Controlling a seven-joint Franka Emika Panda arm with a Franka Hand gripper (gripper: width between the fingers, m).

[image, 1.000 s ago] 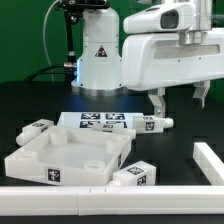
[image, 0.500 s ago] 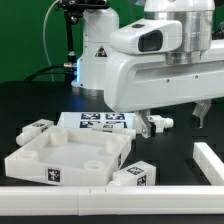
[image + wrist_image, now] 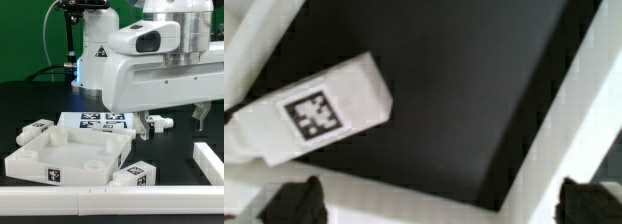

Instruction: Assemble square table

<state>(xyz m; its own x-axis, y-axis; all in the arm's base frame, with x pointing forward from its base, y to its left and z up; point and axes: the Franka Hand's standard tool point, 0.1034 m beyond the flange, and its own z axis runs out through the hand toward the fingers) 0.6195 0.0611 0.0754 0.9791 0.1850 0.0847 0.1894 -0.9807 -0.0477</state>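
The square table top [image 3: 62, 155], a white tray with corner sockets, lies at the exterior view's left. One tagged white leg [image 3: 38, 129] lies at its far left corner. Another leg [image 3: 134, 175] lies by its near right corner. A third leg [image 3: 158, 122] lies at the end of the marker board [image 3: 100, 122]. My gripper [image 3: 175, 120] hangs low over the table just beside that third leg, open and empty. In the wrist view a tagged leg [image 3: 313, 110] lies ahead of the open gripper [image 3: 441, 205], not between the fingertips [image 3: 295, 200].
A long white rail [image 3: 90, 203] runs along the front and up the exterior view's right [image 3: 210, 158]. A white edge [image 3: 571, 110] crosses the wrist view beside the leg. The robot base [image 3: 98, 55] stands behind the marker board.
A second ago the gripper was higher. The arm has since swung and come down, so the fingers now hang close to the leg by the marker board. Only the arm has moved in the last half second.
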